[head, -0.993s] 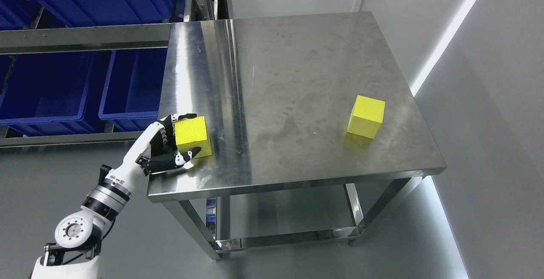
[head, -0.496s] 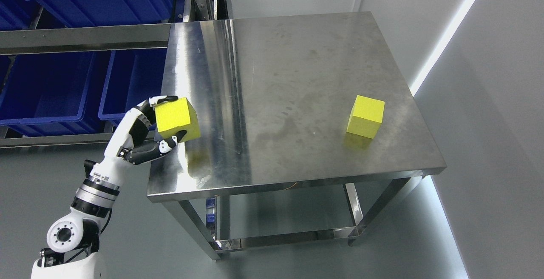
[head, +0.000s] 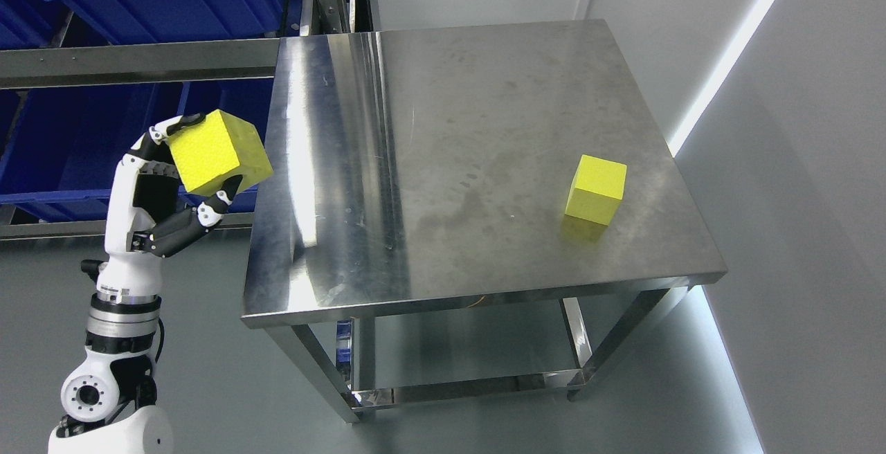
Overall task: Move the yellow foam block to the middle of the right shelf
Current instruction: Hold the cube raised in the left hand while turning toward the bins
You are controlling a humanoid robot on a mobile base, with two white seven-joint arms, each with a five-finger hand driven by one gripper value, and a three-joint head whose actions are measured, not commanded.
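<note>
The bench [head: 484, 129] is brushed steel, glossy with bright glare on its left and dull smudges mid-top. Both blocks, one held [head: 214, 153] and one resting [head: 597, 189], look matt, finely pitted foam. The bins [head: 69, 142] are smooth plastic. The hand [head: 163, 191] is glossy plastic.

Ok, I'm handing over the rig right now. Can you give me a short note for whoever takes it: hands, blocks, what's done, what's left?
Left hand: shut on the held yellow foam block, raised in the air left of the steel table, in front of the blue bins on the shelf.
Right hand: not in view.
Second yellow foam block: on the table near its right edge, untouched.
Done: one block grasped and clear of the table.
Left: carry it to the right shelf's middle and release; that shelf spot is not identifiable in this view.
</note>
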